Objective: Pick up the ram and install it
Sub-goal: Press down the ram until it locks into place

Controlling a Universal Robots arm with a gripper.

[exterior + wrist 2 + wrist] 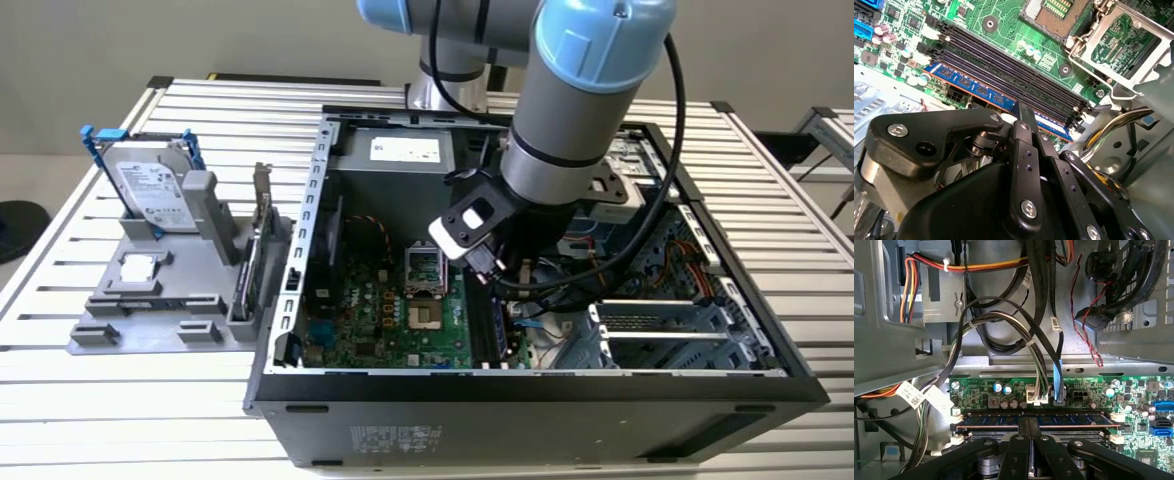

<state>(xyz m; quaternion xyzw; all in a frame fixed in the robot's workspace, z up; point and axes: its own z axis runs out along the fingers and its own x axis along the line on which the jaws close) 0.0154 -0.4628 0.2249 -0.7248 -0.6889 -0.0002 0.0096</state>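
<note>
Lying on a slatted metal table (pixel 120 400), side panel off: an open computer case (pixel 534 385) with the green motherboard (pixel 387 310) showing and the arm reaching down inside. Standing edge-on in the outermost memory slot (pixel 1004 65) along the board's edge, touching the slot: the ram (pixel 979 91), its blue face showing in both wrist views (pixel 1064 419). Closing on the stick's middle from both sides: the gripper (pixel 1027 426), fingers (pixel 1026 117) clamped on it, while on the exterior view's left a grey fixture (pixel 160 300) is holding a silver hard drive (pixel 150 185)

1. The arm (pixel 574 130) reaches down into the open computer case (pixel 534 390).
2. The hand (pixel 505 290) hangs low over the green motherboard (pixel 387 310).
3. A hard drive (pixel 150 185) stands well apart.
</note>
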